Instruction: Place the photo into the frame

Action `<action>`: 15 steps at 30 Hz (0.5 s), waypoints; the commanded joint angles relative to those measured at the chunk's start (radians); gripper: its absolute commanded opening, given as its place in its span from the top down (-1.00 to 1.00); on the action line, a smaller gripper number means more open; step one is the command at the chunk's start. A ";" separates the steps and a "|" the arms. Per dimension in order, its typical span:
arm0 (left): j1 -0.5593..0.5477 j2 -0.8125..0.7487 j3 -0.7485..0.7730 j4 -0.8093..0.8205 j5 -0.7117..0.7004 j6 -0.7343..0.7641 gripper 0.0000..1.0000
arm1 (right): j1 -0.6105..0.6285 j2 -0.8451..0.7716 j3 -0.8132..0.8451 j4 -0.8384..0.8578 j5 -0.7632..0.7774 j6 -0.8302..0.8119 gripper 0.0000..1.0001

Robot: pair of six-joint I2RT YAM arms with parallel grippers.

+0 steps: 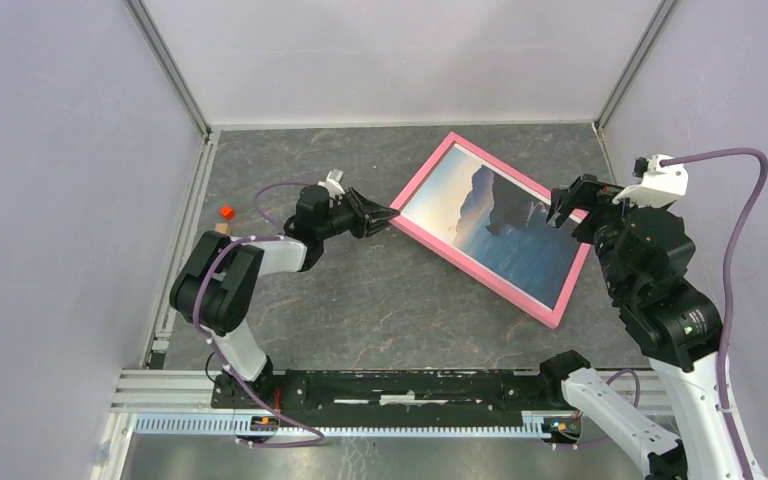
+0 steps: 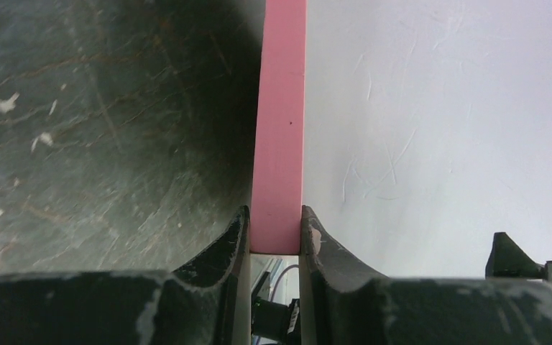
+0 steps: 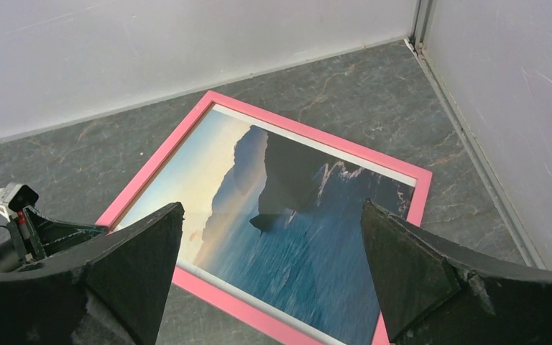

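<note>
The frame [image 1: 473, 273] is held askew above the dark desk [image 1: 380, 300], with the photo [image 1: 490, 225] inside its rails. The left hand [image 1: 388, 214] grasps the frame's left corner. Its wrist view shows both fingers [image 2: 233, 244] pressed against the pink rail, a contact the overhead view leaves unclear. The right hand [image 1: 568, 212] hovers released over the frame's right edge, and its wrist view looks down on most of the print.

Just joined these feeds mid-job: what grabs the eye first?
The pink frame is held angled above the dark table, right of centre, with the photo of cliffs and sea inside it. The left gripper has its fingers pinching the frame's left corner rail. The right gripper hovers wide open over its right edge.
</note>
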 commanded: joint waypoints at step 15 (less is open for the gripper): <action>0.033 -0.365 -0.057 -0.675 -0.348 0.421 -0.97 | -0.001 -0.046 -0.026 0.030 -0.028 -0.051 -0.96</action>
